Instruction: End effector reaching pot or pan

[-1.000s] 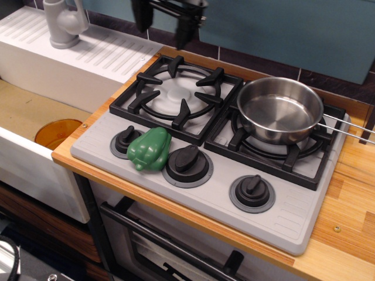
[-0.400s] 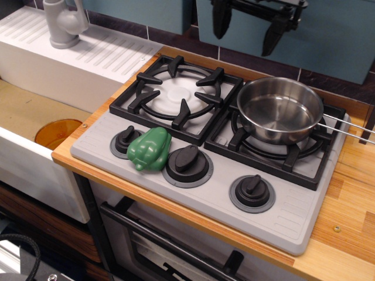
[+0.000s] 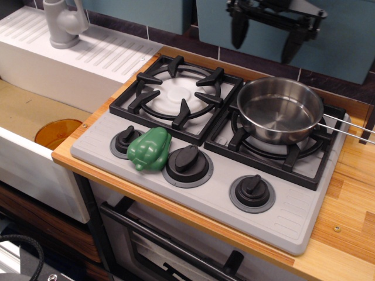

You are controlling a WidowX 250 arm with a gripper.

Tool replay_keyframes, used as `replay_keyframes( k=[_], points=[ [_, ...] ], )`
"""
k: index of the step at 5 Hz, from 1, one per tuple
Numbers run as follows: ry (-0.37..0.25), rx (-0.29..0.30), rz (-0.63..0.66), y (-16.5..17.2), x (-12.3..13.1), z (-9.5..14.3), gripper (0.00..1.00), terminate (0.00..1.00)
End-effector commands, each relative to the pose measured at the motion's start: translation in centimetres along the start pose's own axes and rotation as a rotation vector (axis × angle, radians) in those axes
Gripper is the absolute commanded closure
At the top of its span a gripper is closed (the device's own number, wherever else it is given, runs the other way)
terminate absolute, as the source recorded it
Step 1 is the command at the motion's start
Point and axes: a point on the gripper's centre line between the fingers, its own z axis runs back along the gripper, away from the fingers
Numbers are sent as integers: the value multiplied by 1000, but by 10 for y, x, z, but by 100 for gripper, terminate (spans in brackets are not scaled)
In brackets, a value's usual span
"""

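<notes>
While the gripper [image 3: 265, 48] is hanging at the top of the observation.image view, its two black fingers [image 3: 238, 32] are pointing down and standing well apart, so it's released, gripping nothing. Crossbar is sitting across the top, partly cut off by the frame edge. Fingertips are hovering above and behind the pot [image 3: 280, 110], not touching it.

Pot is sitting upright on the right-hand burner grate [image 3: 275, 149], looking empty inside, thin wire handle [image 3: 347, 129] running off to the right over the wooden counter [image 3: 345, 234].

Left burner grate [image 3: 177, 93] is carrying nothing. Green pepper [image 3: 150, 148] is lying on the grey stove panel [image 3: 211, 193], just beside the middle knob [image 3: 187, 161], partly overlapping the left knob [image 3: 125, 140]. Right knob [image 3: 252, 192] is sitting well apart from it.

Grey faucet [image 3: 63, 22] is standing far left on the white sink surround [image 3: 76, 64]; orange disc [image 3: 57, 132] is lying down in the basin.
</notes>
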Motion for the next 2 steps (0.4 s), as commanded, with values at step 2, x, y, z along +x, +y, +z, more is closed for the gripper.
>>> replay_keyframes(
  k=[2],
  points=[
    [-70,19,-14,4,-23,0,0,0]
  ],
)
